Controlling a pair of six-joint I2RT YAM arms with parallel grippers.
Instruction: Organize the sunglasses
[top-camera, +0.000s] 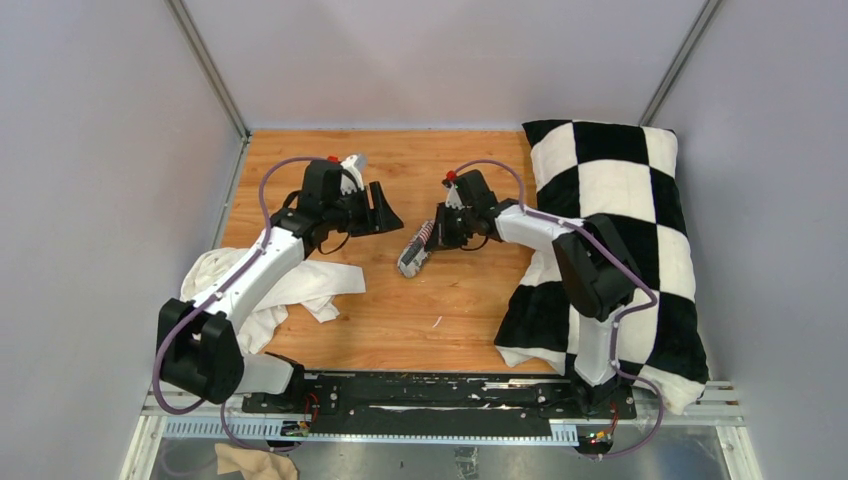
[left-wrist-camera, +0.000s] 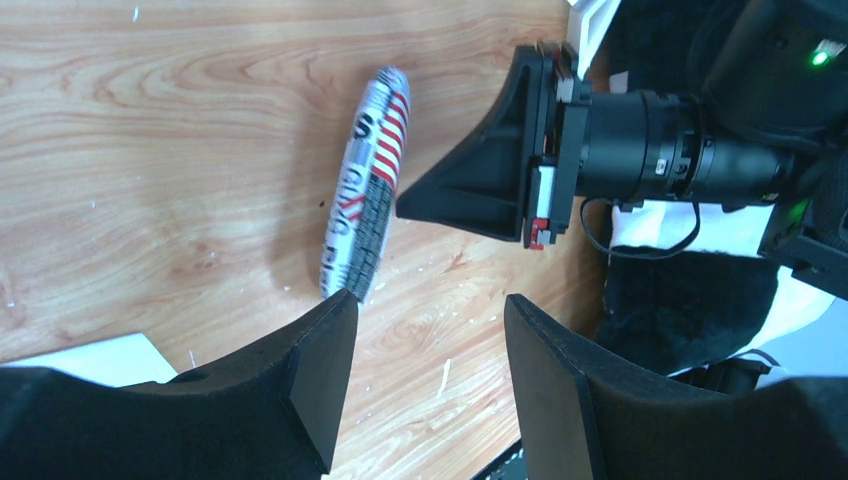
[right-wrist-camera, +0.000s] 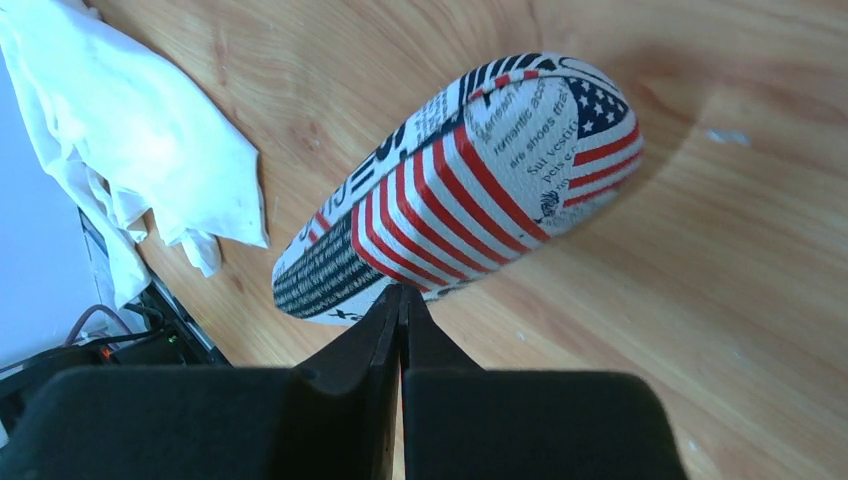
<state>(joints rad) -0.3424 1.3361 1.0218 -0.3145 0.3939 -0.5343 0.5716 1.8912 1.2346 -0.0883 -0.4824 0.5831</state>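
The black sunglasses are not in view. An oblong case (top-camera: 414, 252) printed with red-white stripes and newsprint lies closed on the wooden table; it also shows in the left wrist view (left-wrist-camera: 366, 185) and the right wrist view (right-wrist-camera: 460, 180). My right gripper (top-camera: 432, 236) is shut with nothing between its jaws, its tips (right-wrist-camera: 401, 300) right at the case's side edge. My left gripper (top-camera: 386, 213) is open and empty, hovering left of the case, its fingers (left-wrist-camera: 335, 340) above bare wood.
A crumpled white cloth (top-camera: 300, 285) lies under the left arm at the table's left. A black-and-white checkered pillow (top-camera: 610, 220) covers the right side. Grey walls enclose the table. The black base rail (top-camera: 430, 392) runs along the near edge.
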